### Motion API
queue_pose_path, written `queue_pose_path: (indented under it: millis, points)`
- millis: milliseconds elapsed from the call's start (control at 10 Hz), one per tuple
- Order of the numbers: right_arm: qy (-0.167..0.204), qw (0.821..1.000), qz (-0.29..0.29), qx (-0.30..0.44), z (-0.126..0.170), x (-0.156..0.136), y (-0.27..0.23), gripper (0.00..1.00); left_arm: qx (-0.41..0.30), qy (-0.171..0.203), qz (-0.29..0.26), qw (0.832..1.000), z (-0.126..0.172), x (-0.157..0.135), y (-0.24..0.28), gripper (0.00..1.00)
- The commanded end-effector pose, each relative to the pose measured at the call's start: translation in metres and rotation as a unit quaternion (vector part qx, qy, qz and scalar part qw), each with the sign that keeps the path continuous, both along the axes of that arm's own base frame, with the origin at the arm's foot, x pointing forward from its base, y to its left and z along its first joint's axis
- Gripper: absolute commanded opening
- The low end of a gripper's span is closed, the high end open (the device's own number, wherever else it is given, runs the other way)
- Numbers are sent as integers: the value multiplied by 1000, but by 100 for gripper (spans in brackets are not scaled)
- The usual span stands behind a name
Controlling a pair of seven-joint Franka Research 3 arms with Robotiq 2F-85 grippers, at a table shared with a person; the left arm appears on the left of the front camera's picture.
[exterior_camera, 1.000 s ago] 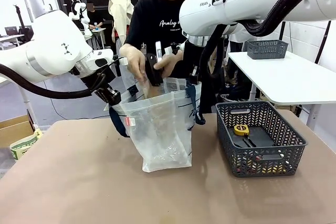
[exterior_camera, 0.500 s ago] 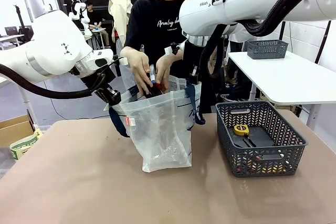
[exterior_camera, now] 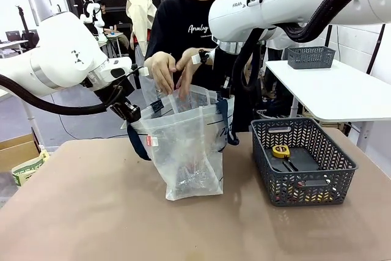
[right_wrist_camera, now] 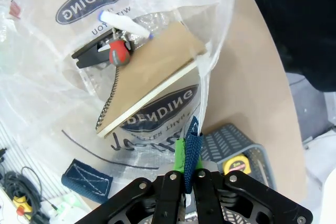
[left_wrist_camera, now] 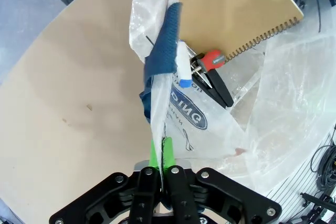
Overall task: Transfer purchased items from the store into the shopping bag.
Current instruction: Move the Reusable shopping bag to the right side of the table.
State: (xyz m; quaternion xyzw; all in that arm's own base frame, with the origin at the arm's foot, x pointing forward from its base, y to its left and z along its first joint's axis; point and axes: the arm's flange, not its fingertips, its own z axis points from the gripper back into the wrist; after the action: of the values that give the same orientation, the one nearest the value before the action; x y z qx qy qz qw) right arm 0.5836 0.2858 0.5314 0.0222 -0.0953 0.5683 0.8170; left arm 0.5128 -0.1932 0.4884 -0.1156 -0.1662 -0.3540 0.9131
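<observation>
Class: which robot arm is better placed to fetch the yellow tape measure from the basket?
Right, probably: the basket holding the tape measure sits nearer the right gripper; the left gripper is across the bag. Both grip the bag, though.

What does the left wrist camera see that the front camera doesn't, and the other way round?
Left wrist camera looks down into the bag: a spiral notebook, a red-handled tool and a white marker. Front camera adds the person's hands over the bag, plus the grey basket with a yellow tape measure. Both show the clear bag on the tan table, its rim pinched by the robot's left hand.
</observation>
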Motion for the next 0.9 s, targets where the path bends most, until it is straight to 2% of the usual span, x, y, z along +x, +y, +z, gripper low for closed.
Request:
queue_pose_path:
  millis: [0, 800]
  points:
    - [-1, 1000, 0, 0, 1, 0, 0, 0, 0, 0, 1, 1000, 0, 0, 1, 0]
    - [-1, 1000, 0, 0, 1, 0, 0, 0, 0, 0, 1, 1000, 0, 0, 1, 0]
